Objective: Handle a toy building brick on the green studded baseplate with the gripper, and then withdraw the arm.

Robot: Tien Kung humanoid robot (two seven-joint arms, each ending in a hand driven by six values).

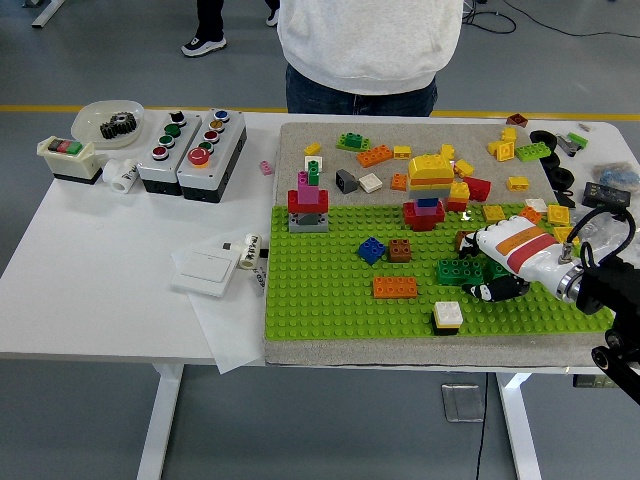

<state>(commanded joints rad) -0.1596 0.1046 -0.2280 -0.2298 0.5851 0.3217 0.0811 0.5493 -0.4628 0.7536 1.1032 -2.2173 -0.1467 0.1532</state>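
Item: right hand (508,262) — we see its fingers (490,291) curled around dark green brick (462,271) on green studded baseplate (330,300), white surface (100,260).

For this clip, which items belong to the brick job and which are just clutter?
Job:
- green baseplate
- dark green brick, under the fingers of the right hand; grasp unclear

Lying about:
- orange brick
- blue brick
- loose bricks on the grey mat
- button boxes
- gear in a dish
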